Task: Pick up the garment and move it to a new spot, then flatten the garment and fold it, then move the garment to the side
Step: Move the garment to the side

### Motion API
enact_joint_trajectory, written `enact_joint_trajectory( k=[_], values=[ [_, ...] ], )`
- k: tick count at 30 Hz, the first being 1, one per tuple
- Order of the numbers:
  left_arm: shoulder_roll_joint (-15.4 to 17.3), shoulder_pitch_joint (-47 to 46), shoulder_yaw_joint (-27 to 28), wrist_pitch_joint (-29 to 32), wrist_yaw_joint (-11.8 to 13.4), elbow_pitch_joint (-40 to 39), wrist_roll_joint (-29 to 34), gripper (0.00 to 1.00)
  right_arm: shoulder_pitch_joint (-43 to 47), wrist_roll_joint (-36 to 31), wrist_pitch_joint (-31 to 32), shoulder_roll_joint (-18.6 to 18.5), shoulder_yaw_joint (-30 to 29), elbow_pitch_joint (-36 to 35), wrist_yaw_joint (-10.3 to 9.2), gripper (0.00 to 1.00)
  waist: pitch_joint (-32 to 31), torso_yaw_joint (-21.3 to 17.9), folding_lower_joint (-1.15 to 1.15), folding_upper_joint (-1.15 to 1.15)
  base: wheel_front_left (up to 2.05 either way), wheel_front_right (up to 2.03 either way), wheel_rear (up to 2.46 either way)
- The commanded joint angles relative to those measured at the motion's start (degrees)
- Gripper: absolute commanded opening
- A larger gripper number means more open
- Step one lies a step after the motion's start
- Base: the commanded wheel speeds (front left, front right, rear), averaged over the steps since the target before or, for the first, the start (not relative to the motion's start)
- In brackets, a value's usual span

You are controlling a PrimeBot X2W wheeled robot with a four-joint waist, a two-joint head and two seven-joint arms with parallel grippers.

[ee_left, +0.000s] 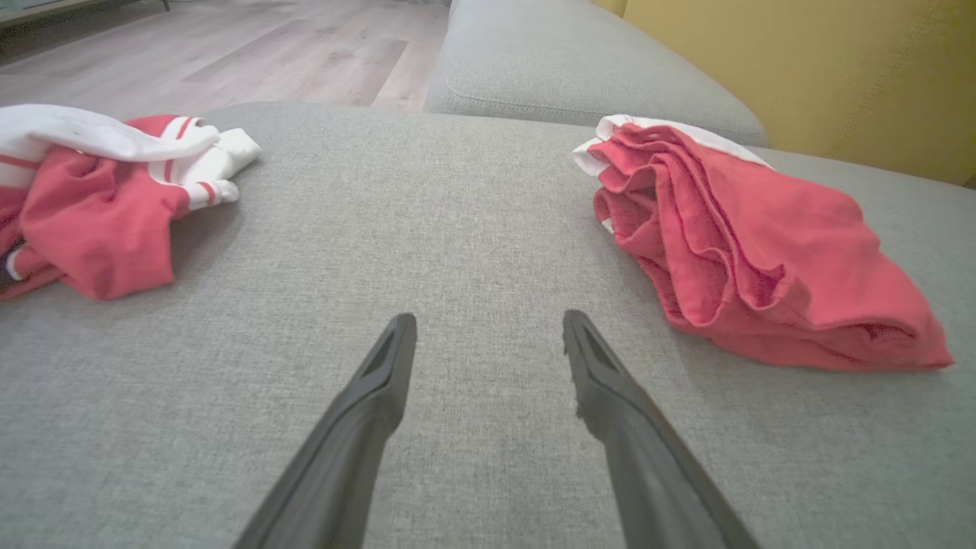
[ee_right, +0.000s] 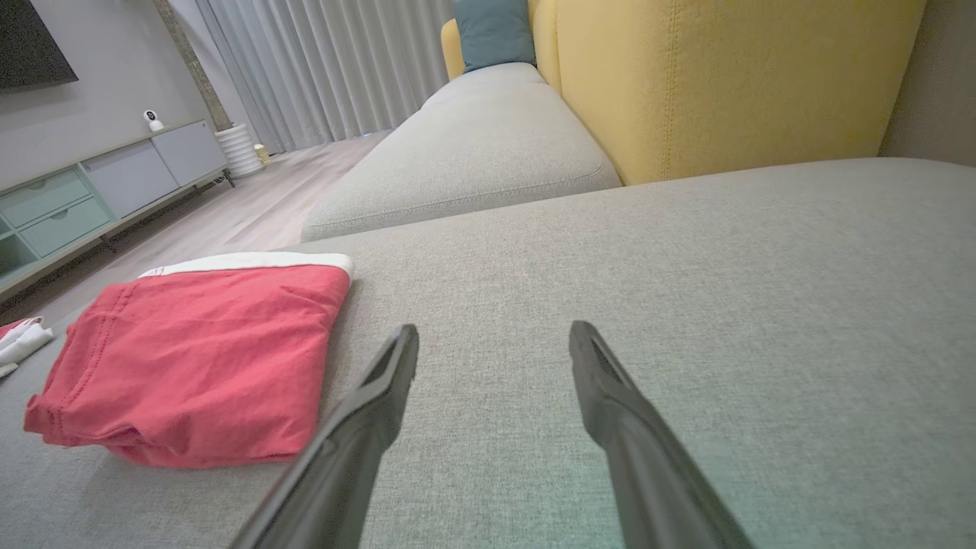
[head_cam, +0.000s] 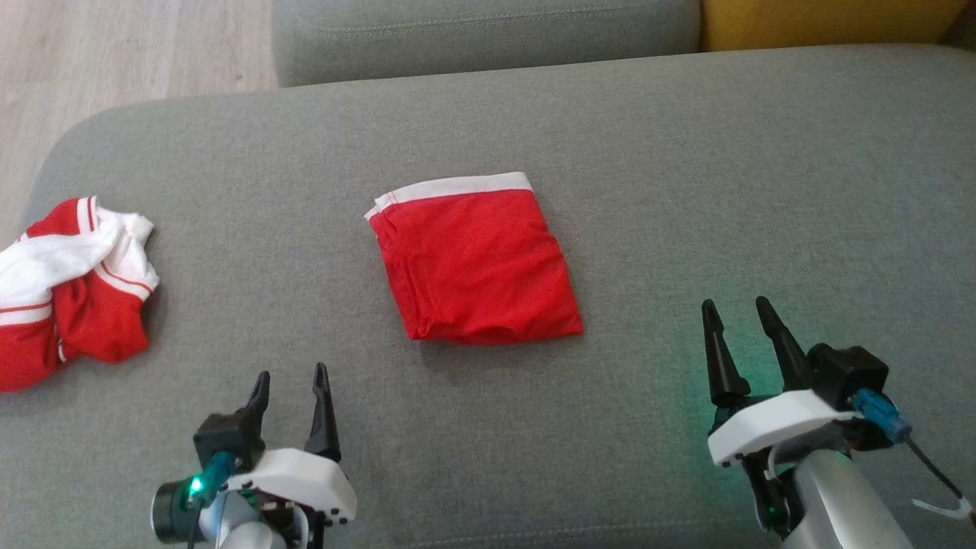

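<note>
A red garment (head_cam: 474, 263) with a white waistband lies folded into a flat rectangle in the middle of the grey sofa seat (head_cam: 686, 191). It appears at the right of the left wrist view as the garment (ee_left: 751, 252) and at the lower left of the right wrist view as the garment (ee_right: 191, 358). My left gripper (head_cam: 291, 380) stands open near the front edge, below and left of the garment, with nothing between its fingers. My right gripper (head_cam: 738, 306) is open too, to the garment's right, apart from it and empty.
A crumpled red and white garment (head_cam: 69, 286) lies at the seat's left edge, also as the crumpled garment (ee_left: 99, 191). Another grey cushion (head_cam: 480, 30) and a yellow backrest (ee_right: 724, 84) stand behind. Wooden floor (head_cam: 114, 46) lies at the far left.
</note>
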Motion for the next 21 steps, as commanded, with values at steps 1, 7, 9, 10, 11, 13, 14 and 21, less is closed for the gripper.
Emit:
enact_joint_trajectory(
  k=[1, 7, 9, 10, 11, 13, 14, 21],
  values=[
    [0.7, -1.5, 2.3, -0.3, 0.3, -2.3, 0.7, 1.00, -1.1, 0.6, -0.6, 0.5, 1.5, -2.1, -0.05, 1.00, 0.3, 0.3, 0.00, 0.00, 0.00, 0.00, 0.00],
    [0.7, -1.4, 2.3, -0.3, 0.1, -2.6, 1.1, 1.00, -1.5, 1.1, -0.6, 0.5, 2.1, -2.1, -0.05, 1.00, 0.7, 1.0, 0.00, 0.00, 0.00, 0.00, 0.00],
    [0.7, -1.6, 2.0, -0.3, 0.1, -2.7, 1.1, 1.00, -1.9, 1.2, -0.6, 0.5, 2.4, -1.9, -0.05, 1.00, 1.0, 1.5, 0.00, 0.00, 0.00, 0.00, 0.00],
    [0.7, -1.8, 1.8, -0.3, 0.0, -2.7, 1.0, 1.00, -2.2, 1.1, -0.6, 0.5, 2.7, -1.8, -0.05, 1.00, 1.2, 1.9, 0.00, 0.00, 0.00, 0.00, 0.00],
    [0.7, -2.0, 1.5, -0.3, -0.1, -2.8, 0.9, 1.00, -2.6, 1.2, -0.6, 0.5, 2.9, -1.5, -0.05, 1.00, 1.5, 2.3, 0.00, 0.00, 0.00, 0.00, 0.00],
    [0.7, -2.4, 0.5, -0.3, -0.1, -3.2, 0.5, 1.00, -4.1, 1.2, -0.6, 0.5, 3.8, -0.3, -0.05, 1.00, 2.4, 4.1, 0.00, 0.00, 0.00, 0.00, 0.00],
    [0.7, -2.5, 0.2, -0.3, -0.1, -3.3, 0.4, 1.00, -4.8, 1.1, -0.6, 0.5, 4.0, 0.1, -0.05, 1.00, 2.7, 4.7, 0.00, 0.00, 0.00, 0.00, 0.00],
    [0.7, -2.5, -1.9, -0.3, -0.3, -3.4, -0.3, 1.00, -10.1, 1.4, -0.6, 0.5, 5.0, 4.7, -0.05, 1.00, 4.6, 9.8, 0.00, 0.00, 0.00, 0.00, 0.00]
  ],
)
